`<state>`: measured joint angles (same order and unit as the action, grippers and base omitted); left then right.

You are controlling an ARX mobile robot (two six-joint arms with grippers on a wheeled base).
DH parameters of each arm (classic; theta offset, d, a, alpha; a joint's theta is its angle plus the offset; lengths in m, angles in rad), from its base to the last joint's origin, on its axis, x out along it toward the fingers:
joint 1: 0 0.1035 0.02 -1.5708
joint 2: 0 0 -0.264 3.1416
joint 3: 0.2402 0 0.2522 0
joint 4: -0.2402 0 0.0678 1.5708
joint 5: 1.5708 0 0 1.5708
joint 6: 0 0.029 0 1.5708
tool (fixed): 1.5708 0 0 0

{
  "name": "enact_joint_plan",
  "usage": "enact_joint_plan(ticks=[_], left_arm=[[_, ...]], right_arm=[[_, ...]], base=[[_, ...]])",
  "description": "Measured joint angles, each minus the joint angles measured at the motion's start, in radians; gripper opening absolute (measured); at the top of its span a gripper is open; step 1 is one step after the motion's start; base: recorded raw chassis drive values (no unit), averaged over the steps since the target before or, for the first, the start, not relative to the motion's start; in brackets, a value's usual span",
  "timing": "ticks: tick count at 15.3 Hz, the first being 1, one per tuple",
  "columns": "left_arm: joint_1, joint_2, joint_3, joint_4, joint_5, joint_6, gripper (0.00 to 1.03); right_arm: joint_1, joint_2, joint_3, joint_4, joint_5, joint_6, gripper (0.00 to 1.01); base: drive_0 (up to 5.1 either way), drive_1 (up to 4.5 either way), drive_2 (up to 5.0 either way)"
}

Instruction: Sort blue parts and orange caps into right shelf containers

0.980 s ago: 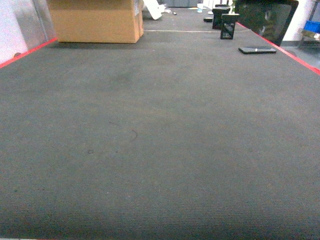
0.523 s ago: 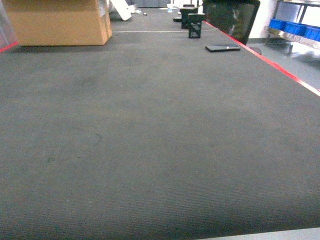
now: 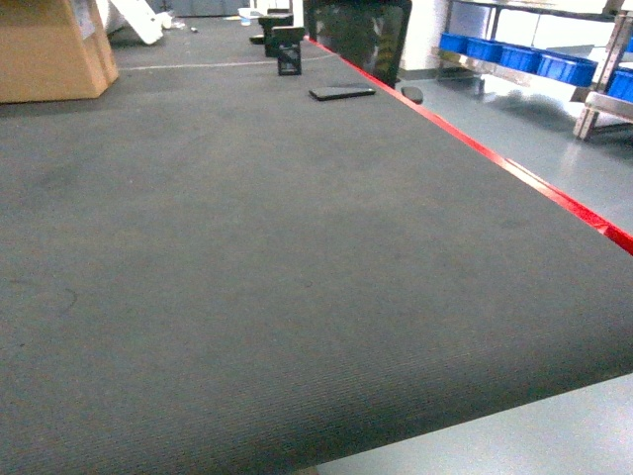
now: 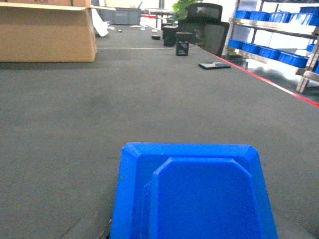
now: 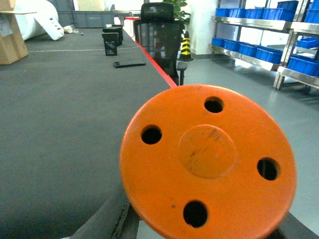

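We had swung right; shelf containers (image 3: pixel 566 67) came into view. Blue part (image 4: pixel 194 196), orange cap (image 5: pixel 207 162) carried; claw states unclear.

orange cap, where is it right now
The orange cap fills the lower right of the right wrist view, close to the camera, over the red-edged table border. The head view doesn't show it.
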<state>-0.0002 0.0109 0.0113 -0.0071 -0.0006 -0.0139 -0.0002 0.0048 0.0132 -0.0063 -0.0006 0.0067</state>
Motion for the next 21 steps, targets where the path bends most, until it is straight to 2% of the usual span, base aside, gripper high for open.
enact_joint_plan(ticks=[21], left_arm=[[0.0, 0.0, 0.0, 0.0, 0.0, 0.0, 0.41]], right_arm=[[0.0, 0.0, 0.0, 0.0, 0.0, 0.0, 0.43]], base=[[-1.7, -1.68, -1.7]])
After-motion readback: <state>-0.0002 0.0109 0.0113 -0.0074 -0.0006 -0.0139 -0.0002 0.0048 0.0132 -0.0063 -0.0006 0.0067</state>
